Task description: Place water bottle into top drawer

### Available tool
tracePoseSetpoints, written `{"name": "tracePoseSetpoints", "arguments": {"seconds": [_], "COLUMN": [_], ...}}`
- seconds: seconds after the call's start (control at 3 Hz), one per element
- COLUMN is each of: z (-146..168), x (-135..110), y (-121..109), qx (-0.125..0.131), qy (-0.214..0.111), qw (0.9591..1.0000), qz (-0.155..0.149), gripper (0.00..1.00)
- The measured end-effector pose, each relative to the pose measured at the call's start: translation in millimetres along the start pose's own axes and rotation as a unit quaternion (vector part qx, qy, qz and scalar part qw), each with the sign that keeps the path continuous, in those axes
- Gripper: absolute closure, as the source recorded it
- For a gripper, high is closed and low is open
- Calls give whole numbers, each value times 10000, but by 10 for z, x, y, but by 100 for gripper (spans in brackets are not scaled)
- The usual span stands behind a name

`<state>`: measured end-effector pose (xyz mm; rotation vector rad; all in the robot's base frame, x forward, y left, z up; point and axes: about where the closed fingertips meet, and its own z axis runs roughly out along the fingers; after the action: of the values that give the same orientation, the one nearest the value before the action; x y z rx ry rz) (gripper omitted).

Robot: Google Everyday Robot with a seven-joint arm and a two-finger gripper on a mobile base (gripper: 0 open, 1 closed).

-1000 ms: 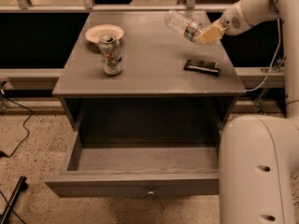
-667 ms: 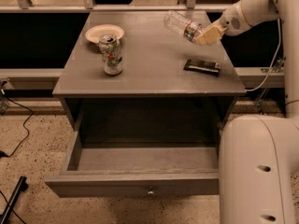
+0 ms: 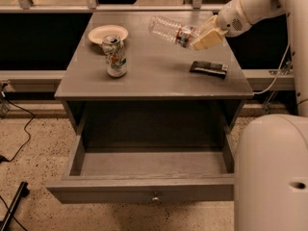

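The clear ribbed water bottle (image 3: 169,31) with a red-and-white label lies nearly level in the air above the back right of the cabinet top. My gripper (image 3: 201,37) is shut on its capped end, and the arm reaches in from the upper right. The top drawer (image 3: 151,190) is pulled wide open below the cabinet top, with a small round metal knob (image 3: 155,197) on its front panel. The inside of the drawer holds nothing that I can see.
A white printed drink can (image 3: 115,56) stands on the left of the grey cabinet top (image 3: 154,76). A cream paper plate (image 3: 108,32) lies behind it. A flat dark packet (image 3: 208,69) lies on the right. Part of the robot's white arm (image 3: 272,172) fills the lower right.
The bottle and gripper have shifted a little to the left over the cabinet top. Nothing else has moved.
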<state>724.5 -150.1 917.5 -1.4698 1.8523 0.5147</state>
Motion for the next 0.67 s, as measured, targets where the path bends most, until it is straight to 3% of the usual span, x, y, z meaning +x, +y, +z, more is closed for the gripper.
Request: {"name": "tracePoseSetpoints", "arguments": {"seconds": [0.33,0.67], "z": [-555,-855], "x": [-153,-85], "y": [420,780], "qx": [242,472], "qy": [-42,-95], "qw": [9972,9954], "qz": [-702,-831], "gripper": [100,100]}}
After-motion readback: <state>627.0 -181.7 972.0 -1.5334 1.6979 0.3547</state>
